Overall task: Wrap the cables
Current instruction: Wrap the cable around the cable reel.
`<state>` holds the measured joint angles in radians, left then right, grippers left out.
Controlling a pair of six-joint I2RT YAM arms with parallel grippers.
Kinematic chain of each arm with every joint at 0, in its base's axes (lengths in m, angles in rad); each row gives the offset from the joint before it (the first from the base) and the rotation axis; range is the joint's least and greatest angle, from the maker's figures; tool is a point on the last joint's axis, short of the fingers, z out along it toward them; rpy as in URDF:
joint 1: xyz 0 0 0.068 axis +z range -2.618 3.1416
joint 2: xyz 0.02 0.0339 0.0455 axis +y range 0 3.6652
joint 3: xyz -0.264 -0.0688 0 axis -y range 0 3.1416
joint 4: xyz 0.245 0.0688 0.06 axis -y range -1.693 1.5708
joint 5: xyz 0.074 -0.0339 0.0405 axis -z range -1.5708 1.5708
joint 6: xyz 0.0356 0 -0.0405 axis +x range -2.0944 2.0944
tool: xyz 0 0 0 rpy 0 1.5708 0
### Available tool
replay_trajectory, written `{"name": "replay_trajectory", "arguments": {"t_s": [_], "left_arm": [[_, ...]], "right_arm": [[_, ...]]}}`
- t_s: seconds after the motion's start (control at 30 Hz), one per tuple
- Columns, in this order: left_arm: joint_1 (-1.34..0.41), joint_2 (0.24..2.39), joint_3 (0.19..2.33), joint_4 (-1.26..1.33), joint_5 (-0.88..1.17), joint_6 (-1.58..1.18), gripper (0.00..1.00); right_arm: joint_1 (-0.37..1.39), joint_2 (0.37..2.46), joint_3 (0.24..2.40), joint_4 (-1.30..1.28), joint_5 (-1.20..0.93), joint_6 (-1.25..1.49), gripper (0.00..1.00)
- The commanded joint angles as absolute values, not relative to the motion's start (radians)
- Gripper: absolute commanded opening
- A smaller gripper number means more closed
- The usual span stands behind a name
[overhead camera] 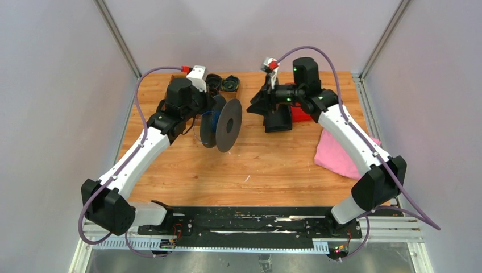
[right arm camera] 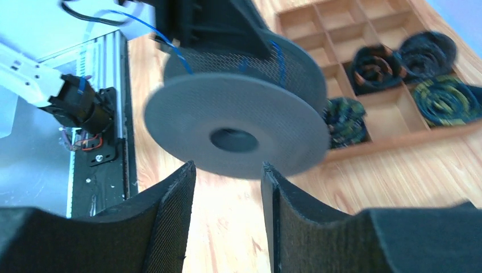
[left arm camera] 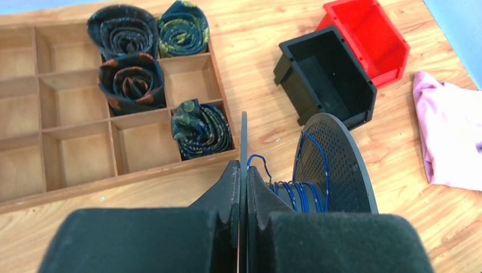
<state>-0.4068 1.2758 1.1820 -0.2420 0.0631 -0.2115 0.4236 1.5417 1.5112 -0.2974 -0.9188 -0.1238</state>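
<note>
We saw the left gripper [left arm camera: 243, 170] fingers pinched shut on one thin flange of the grey spool [left arm camera: 336, 165], blue cable [left arm camera: 295, 194] wound round its hub, right gripper [right arm camera: 228, 170] fingers parted, holding nothing, facing the other flange, wooden tray [left arm camera: 74, 187] far left, black bin [left arm camera: 329, 79] right.

Left arm [overhead camera: 142, 149], right arm [overhead camera: 347, 128] extended forward; left jaws clamped, right jaws apart.

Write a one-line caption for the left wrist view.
Left gripper clamps one flange of the spool, blue cable wound on its core, wooden tray of fabric rolls behind.
</note>
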Motion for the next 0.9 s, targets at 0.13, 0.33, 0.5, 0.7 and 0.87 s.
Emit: {"name": "replay_trajectory", "arguments": {"t_s": [0.13,0.33,0.5,0.7,0.87], "left_arm": [[-0.402,1.308,1.257,-0.247,0.017,-0.319,0.00],[-0.409,1.314,1.252,-0.251,0.020,-0.348,0.00],[-0.409,1.301,1.241,-0.239,0.046,-0.371,0.00],[-0.412,1.293,1.240,-0.244,0.066,-0.375,0.00],[-0.426,1.287,1.231,-0.240,0.047,-0.343,0.00]], "right_arm": [[0.640,1.620,1.685,-0.415,-0.763,-0.192,0.50],[0.699,1.703,1.825,-0.507,-0.734,-0.247,0.49],[0.720,1.740,1.856,-0.522,-0.733,-0.262,0.49],[0.731,1.778,1.883,-0.534,-0.740,-0.278,0.46],[0.736,1.821,1.945,-0.569,-0.738,-0.301,0.44]]}}
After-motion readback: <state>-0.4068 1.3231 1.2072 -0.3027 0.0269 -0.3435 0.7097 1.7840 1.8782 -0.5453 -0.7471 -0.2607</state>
